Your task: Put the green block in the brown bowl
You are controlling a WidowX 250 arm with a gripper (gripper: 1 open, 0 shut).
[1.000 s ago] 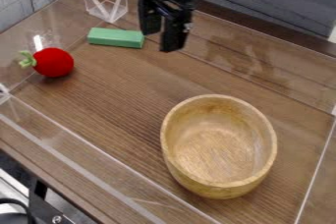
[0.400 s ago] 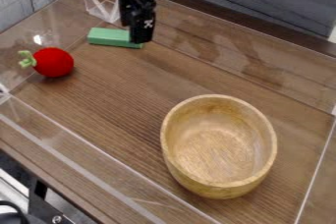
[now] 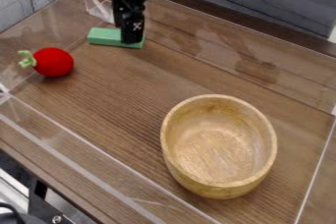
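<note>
The green block (image 3: 105, 37) lies flat on the wooden table at the upper left, a small bar-shaped slab. My gripper (image 3: 130, 33) points straight down over its right end, open, with its dark fingers (image 3: 136, 29) straddling the block's end and hiding that part. Whether the fingers touch the block I cannot tell. The brown bowl (image 3: 187, 120), large, round and empty, stands at the lower right, well apart from the gripper.
A red round fruit with a green stem (image 3: 50, 62) rests at the left, in front of the block. A clear low wall (image 3: 79, 140) runs along the table's near and left sides. A clear stand-like object (image 3: 94, 2) sits behind the block.
The gripper has moved left and down from beside the block to over its right end, staying open. Block, fruit and bowl have not moved.
</note>
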